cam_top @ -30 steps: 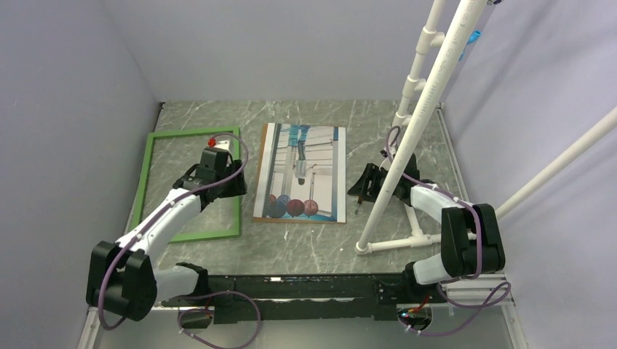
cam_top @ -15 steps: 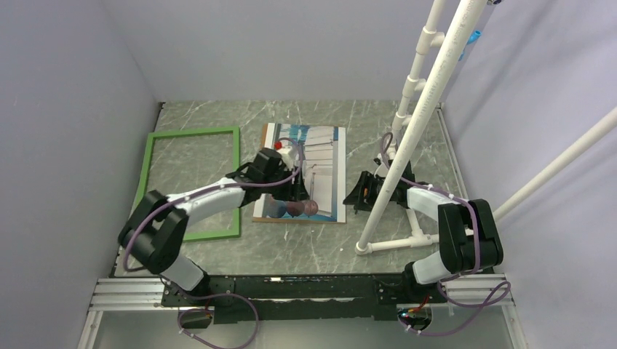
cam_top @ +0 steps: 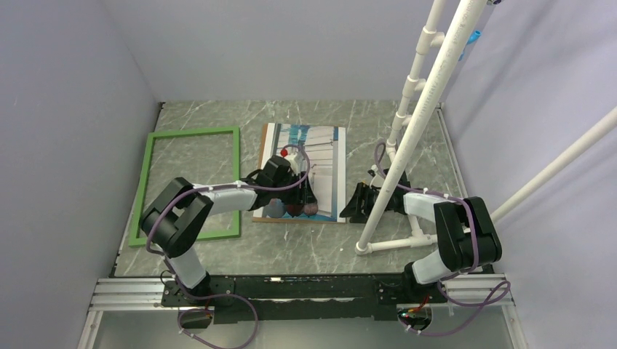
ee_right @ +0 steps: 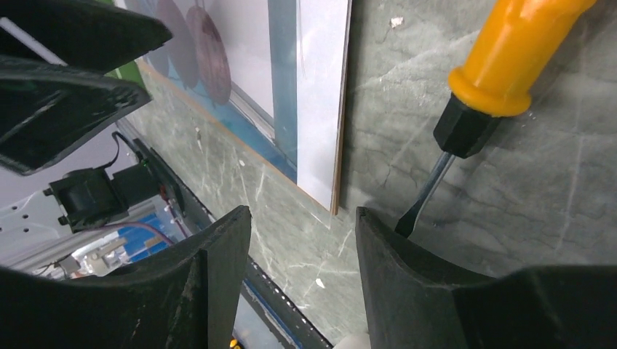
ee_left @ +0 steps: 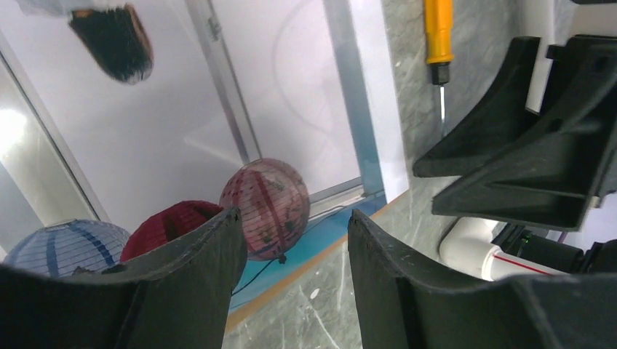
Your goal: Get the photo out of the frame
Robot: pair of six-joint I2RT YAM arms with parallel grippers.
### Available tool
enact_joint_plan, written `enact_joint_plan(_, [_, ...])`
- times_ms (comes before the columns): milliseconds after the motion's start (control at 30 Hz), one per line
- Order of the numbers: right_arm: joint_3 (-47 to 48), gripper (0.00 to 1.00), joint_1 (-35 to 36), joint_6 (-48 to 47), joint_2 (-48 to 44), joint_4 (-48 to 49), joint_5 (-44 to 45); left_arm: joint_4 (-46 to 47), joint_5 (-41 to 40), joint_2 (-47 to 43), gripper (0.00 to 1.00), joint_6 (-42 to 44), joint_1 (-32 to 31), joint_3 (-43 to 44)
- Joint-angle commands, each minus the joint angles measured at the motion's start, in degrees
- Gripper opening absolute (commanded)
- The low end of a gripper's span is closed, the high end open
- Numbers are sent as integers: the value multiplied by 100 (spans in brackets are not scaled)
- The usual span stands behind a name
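Left hand [ee_left: 292, 218] now over the photo [cam_top: 324, 156], outside the frame [cam_top: 190, 131]; it and right hand [ee_right: 302, 212] part-open, seemingly empty.

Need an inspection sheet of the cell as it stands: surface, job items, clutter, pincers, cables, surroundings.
Surface: grey marbled table, a few white specks, no spills seen.
Job's things: photo lies flat on a brown backing board, outside the frame; the frame lies empty to its left, apart from it.
Clutter: orange-handled screwdriver lying right of the photo.
Pincers: left pincer open, over the photo's near end; right pincer open, low by the photo's near right corner; neither holds anything.
Cables: purple cables run along both arms; no snag seen.
Surroundings: white pipe stand at right; plain walls.
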Motion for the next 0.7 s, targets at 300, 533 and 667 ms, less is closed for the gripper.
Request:
enact_joint_plan(300, [-335,57,15,1,-156,-17,-493,607,-115,314,58,-440,-175,-247])
enact_joint_plan(533, [-601,56,21,555,-45,874,-876,529,-126,326,58,-391,-201,-202])
enact_joint_plan(667, [-632,57,20,797,-16,1289,-831,528,-122,334,58,-390,-221,-203])
